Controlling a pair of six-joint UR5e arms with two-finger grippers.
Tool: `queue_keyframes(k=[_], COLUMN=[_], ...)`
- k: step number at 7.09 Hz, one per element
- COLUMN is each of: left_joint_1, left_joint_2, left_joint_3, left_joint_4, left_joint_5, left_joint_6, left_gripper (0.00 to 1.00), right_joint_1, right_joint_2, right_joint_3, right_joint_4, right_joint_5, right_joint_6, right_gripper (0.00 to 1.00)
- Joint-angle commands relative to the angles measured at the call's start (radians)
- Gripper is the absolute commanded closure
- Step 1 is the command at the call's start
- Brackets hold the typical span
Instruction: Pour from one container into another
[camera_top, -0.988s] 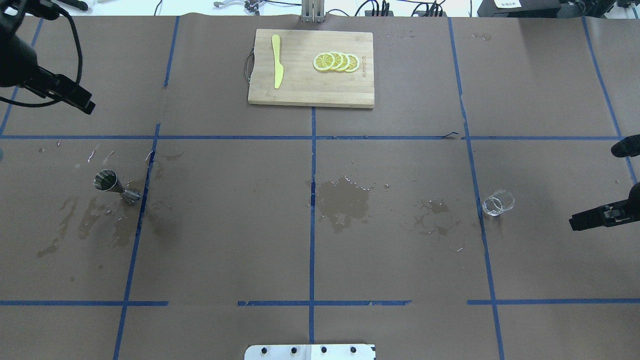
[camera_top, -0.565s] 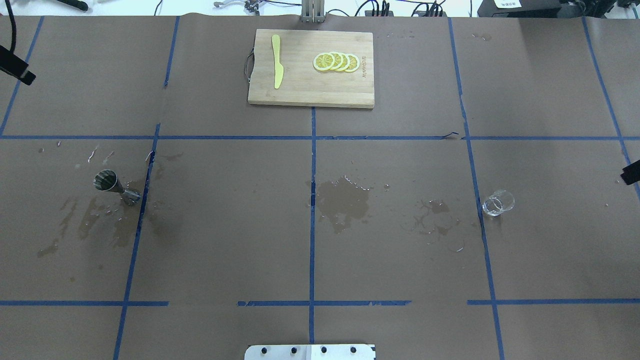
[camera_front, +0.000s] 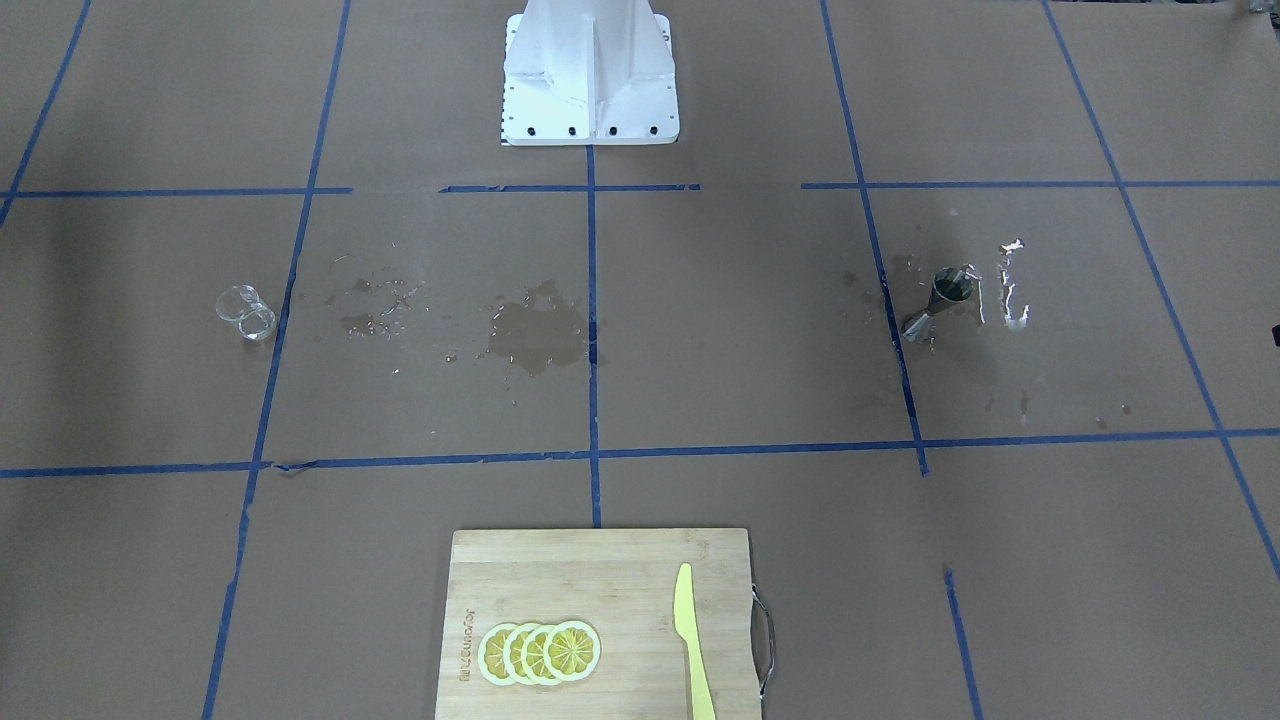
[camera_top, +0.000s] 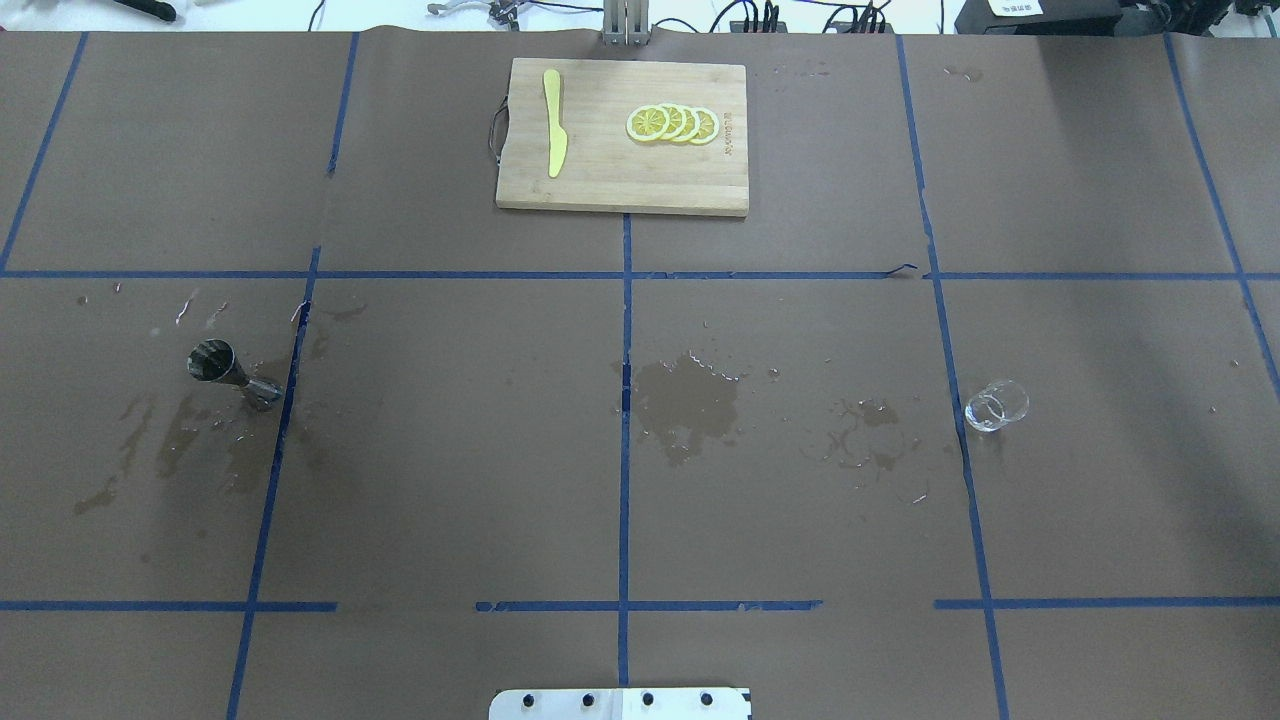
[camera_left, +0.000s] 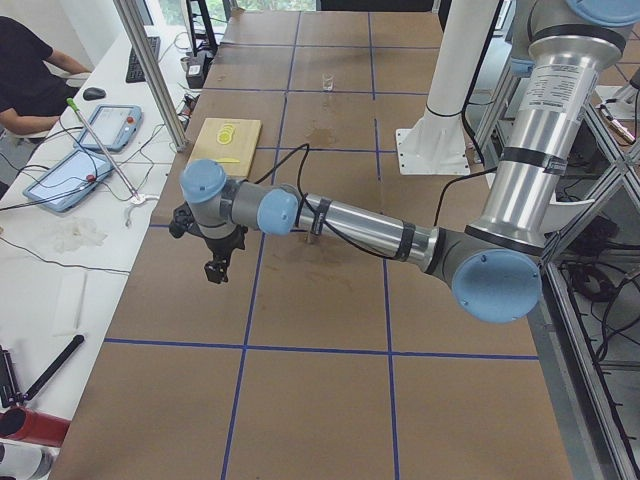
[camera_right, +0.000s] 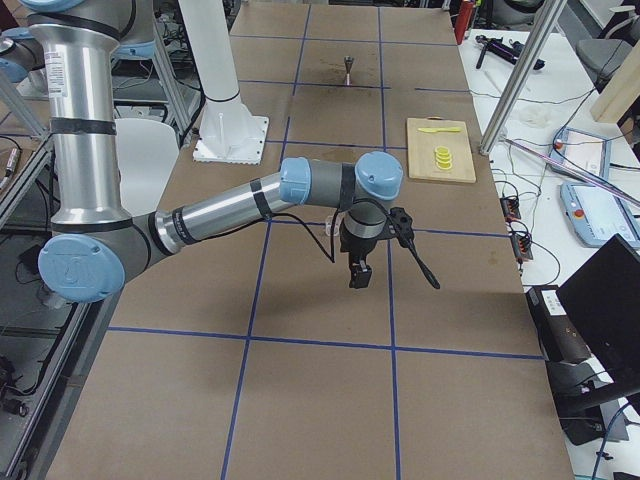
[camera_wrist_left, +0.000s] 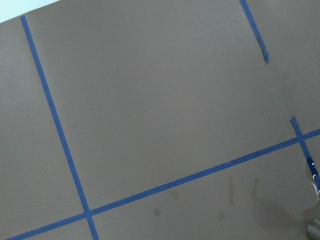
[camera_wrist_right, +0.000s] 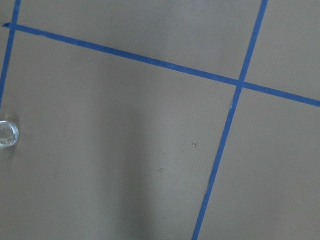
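Jigger (camera_top: 222, 366) one, glass (camera_top: 996, 405) one, four lemon slices (camera_top: 672, 124), one knife (camera_top: 553, 122).

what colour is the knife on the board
Yellow: the flat plastic knife on the wooden cutting board, clearest in overhead exterior view.

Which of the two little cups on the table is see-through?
The small clear glass cup on the robot's right side. The other, a metal hourglass-shaped jigger on its left, is dark and shiny, not see-through.

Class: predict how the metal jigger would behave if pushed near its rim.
The jigger is tall with a narrow waist, so it would probably tip rather than slide. The wet patches around it suggest slippery sides. Being metal, it looks rigid.
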Motion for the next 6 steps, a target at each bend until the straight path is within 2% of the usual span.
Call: queue_keyframes(k=[1, 2, 3, 4, 6], left_joint_1=[-0.038, -0.037, -0.037, -0.034, -0.032], left_joint_2=[0.137, 0.143, 0.143, 0.143, 0.142], left_joint_3=[0.003, 0.003, 0.007, 0.007, 0.018], left_joint_4=[-0.162, -0.162, -0.161, -0.159, -0.155], left_joint_5=[-0.006, 0.038, 0.115, 0.126, 0.144], left_joint_6=[-0.006, -0.006, -0.009, -0.011, -0.013], left_gripper=[0.0, 0.0, 0.0, 0.0, 0.0], right_joint_1=[0.018, 0.019, 0.019, 0.038, 0.053], right_joint_2=[0.017, 0.024, 0.015, 0.005, -0.006], right_joint_3=[-0.023, -0.025, -0.096, -0.155, -0.171], right_joint_4=[0.001, 0.004, 0.077, 0.162, 0.186], right_joint_5=[-0.015, -0.042, -0.05, -0.035, -0.01], right_joint_6=[0.026, 0.032, 0.035, 0.038, 0.107], right_gripper=[0.0, 0.0, 0.0, 0.0, 0.0])
